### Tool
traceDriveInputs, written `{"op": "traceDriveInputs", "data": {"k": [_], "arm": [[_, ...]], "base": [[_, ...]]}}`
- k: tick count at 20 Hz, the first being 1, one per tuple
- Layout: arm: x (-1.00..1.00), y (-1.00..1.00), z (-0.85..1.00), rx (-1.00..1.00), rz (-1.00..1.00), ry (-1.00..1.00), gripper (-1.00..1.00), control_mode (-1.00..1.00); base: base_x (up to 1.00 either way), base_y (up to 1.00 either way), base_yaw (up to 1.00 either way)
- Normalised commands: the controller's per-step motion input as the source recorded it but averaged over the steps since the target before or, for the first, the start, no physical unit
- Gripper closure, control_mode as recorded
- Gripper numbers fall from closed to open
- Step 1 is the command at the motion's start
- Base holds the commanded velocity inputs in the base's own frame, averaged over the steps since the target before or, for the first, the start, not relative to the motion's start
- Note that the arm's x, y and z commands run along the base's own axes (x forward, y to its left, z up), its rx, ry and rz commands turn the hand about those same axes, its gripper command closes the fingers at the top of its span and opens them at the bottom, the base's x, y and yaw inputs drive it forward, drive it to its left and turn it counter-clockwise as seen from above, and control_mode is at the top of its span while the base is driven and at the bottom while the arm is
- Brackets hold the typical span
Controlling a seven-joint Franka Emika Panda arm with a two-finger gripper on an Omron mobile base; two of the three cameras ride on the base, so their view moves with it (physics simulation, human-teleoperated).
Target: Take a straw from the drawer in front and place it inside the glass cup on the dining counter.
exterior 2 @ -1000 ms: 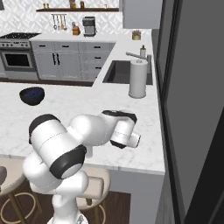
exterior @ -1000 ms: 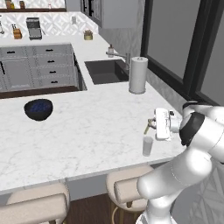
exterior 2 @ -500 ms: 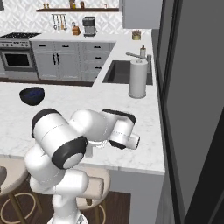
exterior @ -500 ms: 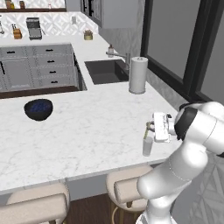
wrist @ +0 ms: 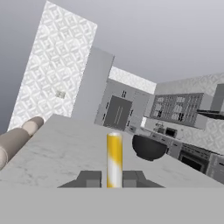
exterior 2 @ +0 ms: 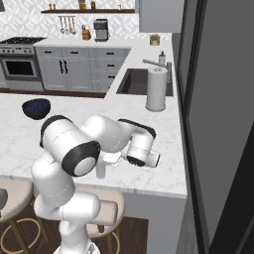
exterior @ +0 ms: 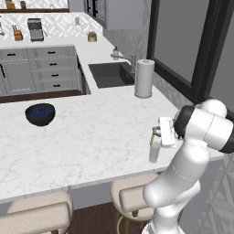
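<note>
The long white marble-veined dining counter carries a dark blue round bowl, a tall white paper-towel roll, and a small clear glass tumbler near its front edge.

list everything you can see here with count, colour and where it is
straw: 1, yellow, clamped between the finger tips
glass cup: 1, clear greyish, near the front edge of the dining counter, below the gripper
dining counter: 1, white marble
bowl: 1, dark blue, left part of the dining counter
paper-towel roll: 1, white, beside the sink
sink: 1, dark, set in the counter behind
stools: 2 in view, beige, under the counter's front edge
oven: 1, steel, far left wall
coffee machine: 1, dark, back counter
gripper: 1, shut on the straw, above the cup
</note>
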Motion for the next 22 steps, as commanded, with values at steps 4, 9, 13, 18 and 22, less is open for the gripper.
{"op": "traceDriveInputs", "data": {"k": [4, 9, 13, 18, 22], "arm": [[-0.01, 0.00, 0.09, 0.00, 0.00, 0.03, 1.00, -1.00], [-0.01, 0.02, 0.08, 0.00, 0.00, 0.00, 1.00, -1.00], [-0.07, 0.07, 0.14, 0.00, 0.00, 0.00, 1.00, -1.00], [-0.19, 0.18, 0.34, 0.00, 0.00, -0.01, 1.00, -1.00], [-0.26, 0.15, 0.38, 0.00, 0.00, 0.00, 1.00, -1.00]], "base": [[0.00, 0.00, 0.00], [0.00, 0.00, 0.00], [0.00, 0.00, 0.00], [0.00, 0.00, 0.00], [0.00, 0.00, 0.00]]}}
